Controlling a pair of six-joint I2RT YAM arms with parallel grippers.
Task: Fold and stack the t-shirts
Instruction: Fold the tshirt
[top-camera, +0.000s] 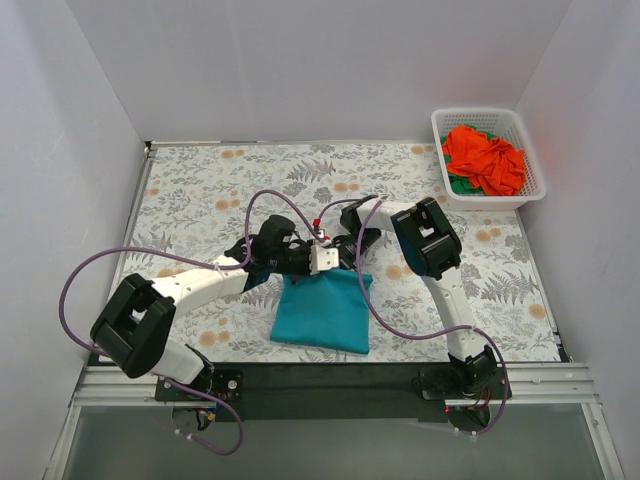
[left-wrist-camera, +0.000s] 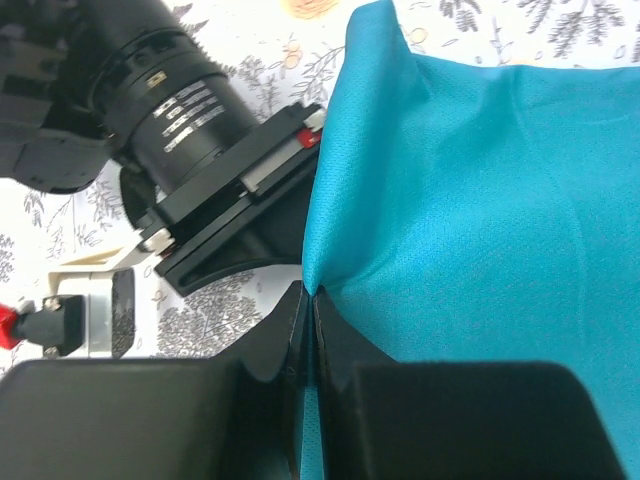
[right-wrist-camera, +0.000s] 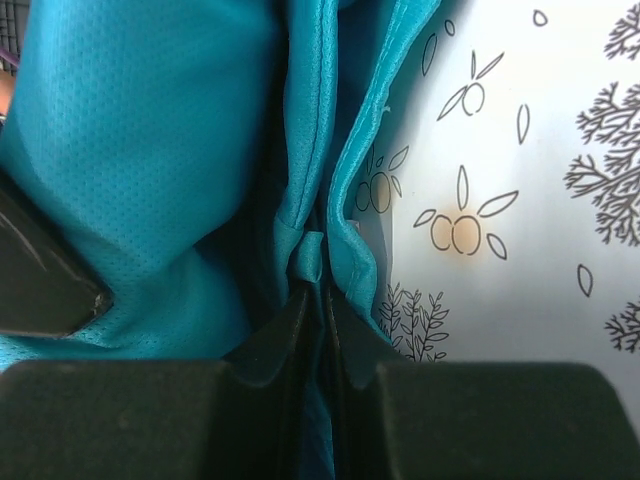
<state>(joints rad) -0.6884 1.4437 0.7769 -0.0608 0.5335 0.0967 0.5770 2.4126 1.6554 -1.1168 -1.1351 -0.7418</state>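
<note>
A teal-blue t-shirt (top-camera: 322, 314) lies folded into a rough square on the patterned table, near the front middle. My left gripper (top-camera: 303, 272) is at its far edge and is shut on a fold of the teal cloth (left-wrist-camera: 470, 200); the fingertips (left-wrist-camera: 296, 312) meet with fabric pinched between them. My right gripper (top-camera: 348, 268) sits close beside it at the same edge, shut on bunched hems of the teal cloth (right-wrist-camera: 150, 150). An orange-red t-shirt (top-camera: 484, 160) is heaped in the basket, with a bit of a green one (top-camera: 459, 185) under it.
The white lattice basket (top-camera: 440, 150) stands at the back right corner against the wall. White walls close in the table on three sides. The right arm's black wrist (left-wrist-camera: 185, 110) is right next to my left fingers. Purple cables loop over both arms.
</note>
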